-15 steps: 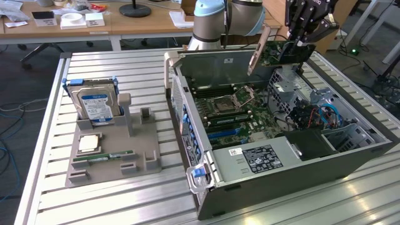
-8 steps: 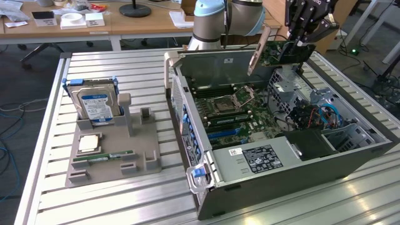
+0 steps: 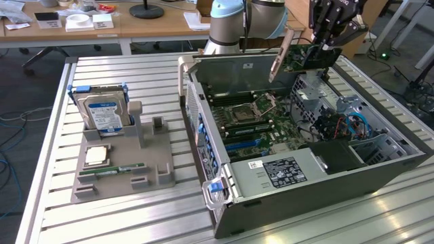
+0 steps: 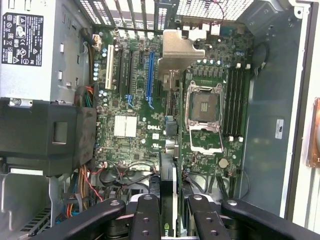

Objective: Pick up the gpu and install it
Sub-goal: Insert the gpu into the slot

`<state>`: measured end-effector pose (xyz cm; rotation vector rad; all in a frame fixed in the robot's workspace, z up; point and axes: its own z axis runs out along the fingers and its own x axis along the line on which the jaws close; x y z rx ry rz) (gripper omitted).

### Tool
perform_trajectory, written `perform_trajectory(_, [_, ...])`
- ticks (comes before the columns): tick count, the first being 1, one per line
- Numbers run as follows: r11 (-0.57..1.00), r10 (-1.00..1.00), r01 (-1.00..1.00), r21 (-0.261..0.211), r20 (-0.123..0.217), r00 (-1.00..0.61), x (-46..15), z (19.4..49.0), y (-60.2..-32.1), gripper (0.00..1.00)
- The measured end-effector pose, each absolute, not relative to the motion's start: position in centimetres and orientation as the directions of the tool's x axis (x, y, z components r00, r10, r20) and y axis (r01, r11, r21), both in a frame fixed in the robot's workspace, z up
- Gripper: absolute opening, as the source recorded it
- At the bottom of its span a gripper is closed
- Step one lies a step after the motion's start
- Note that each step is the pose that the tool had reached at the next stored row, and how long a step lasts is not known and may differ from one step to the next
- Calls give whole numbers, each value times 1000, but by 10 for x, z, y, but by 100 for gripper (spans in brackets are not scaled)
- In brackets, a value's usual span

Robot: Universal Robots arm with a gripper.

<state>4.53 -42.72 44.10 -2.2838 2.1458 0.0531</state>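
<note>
Fingers (image 4: 145, 220): closed on the gpu (image 3: 306, 58), one on each face of the card, which stands edge-on between them in the wrist view.
Gripper (image 3: 328, 44): above the far end of the computer case (image 3: 305, 178).
Gpu place: held in the air, not touching the motherboard (image 4: 135, 125), near the far edge of the bench (image 3: 135, 218); its metal bracket (image 3: 278, 61) is toward the exterior view's left.
Case: lies open on the bench, at the exterior view's right.
Holder (image 3: 122, 188): grey, near the bench edge at the exterior view's left, carrying the upright hard drive (image 3: 101, 109) and the flat memory stick (image 3: 112, 170).
</note>
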Motion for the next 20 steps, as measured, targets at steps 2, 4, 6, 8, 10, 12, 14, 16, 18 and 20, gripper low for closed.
perform_trajectory(2, [-62, -998, -998, 17, -30, 62, 44, 440, -427, 26])
perform_trajectory(4, [-62, -998, -998, 17, -30, 61, 43, 439, -427, 26])
perform_trajectory(6, [-57, -998, -998, 17, -30, 56, 40, 437, -427, 26])
perform_trajectory(8, [-48, -998, -999, 17, -30, 48, 37, 436, -426, 26])
perform_trajectory(10, [-48, -998, -999, 17, -30, 48, 37, 431, -426, 26])
perform_trajectory(12, [-48, -998, -999, 17, -30, 48, 36, 426, -426, 26])
perform_trajectory(14, [-48, -998, -999, 17, -30, 48, 35, 423, -426, 26])
perform_trajectory(16, [-48, -998, -999, 17, -30, 48, 35, 423, -426, 26])
perform_trajectory(18, [-48, -998, -999, 17, -30, 48, 35, 423, -426, 26])
perform_trajectory(20, [-48, -998, -999, 17, -30, 48, 34, 422, -426, 26])
